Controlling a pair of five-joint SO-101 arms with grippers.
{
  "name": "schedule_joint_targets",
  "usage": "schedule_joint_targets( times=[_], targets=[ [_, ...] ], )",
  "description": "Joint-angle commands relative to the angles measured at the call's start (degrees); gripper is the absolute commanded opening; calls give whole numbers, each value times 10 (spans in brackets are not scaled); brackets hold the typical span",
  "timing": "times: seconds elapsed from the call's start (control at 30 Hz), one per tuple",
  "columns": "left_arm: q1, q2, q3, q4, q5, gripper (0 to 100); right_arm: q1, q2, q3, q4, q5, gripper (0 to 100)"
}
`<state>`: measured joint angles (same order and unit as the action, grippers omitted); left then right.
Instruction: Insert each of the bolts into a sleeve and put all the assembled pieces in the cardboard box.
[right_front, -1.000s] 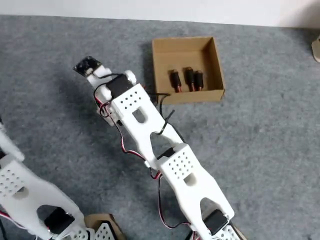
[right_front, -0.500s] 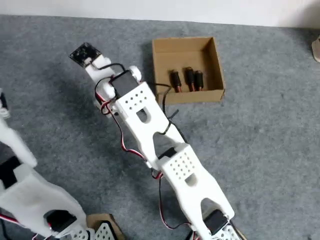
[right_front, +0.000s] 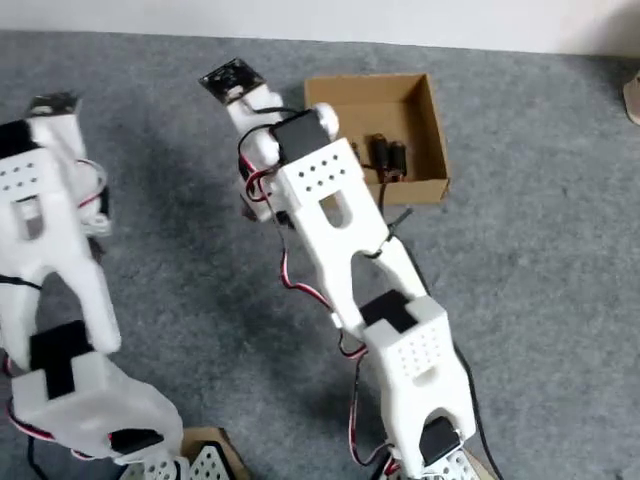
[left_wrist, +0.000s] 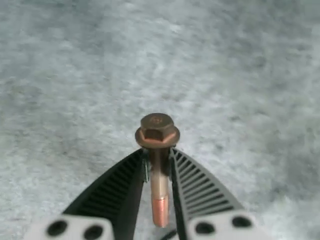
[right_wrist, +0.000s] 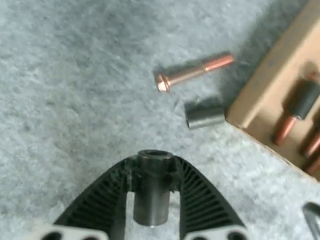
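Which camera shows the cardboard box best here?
The high view: the open brown cardboard box shows nearly whole from above, the right arm crossing its near left corner. The right wrist view catches one corner and wall of it.

I get soft, bright, even light from overhead on the grey felt table cover, with no hard glare. The white plastic right arm lays a faint, diffuse shadow on it to its left. The copper hex-head bolt carries a dull highlight. The upright dark metal sleeve shows a pale sheen at its rim.
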<state>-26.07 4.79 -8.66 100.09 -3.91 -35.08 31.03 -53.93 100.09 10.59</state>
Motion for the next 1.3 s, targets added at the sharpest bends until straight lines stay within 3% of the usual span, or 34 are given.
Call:
schedule_joint_targets(
  times=[0.0,0.43,0.73,1.07,1.27],
  targets=[
    [40,-72,23,10,13,6,15,-73,35,7,-25,5],
    [143,-225,206,11,17,6,59,-205,216,7,-40,5],
    [152,-312,245,11,-4,6,61,-357,351,3,-38,5],
    [284,-364,269,6,-18,6,60,-492,456,-54,-24,5],
    [340,-418,273,-39,-17,6,84,-584,581,-128,-15,5]
  ],
)
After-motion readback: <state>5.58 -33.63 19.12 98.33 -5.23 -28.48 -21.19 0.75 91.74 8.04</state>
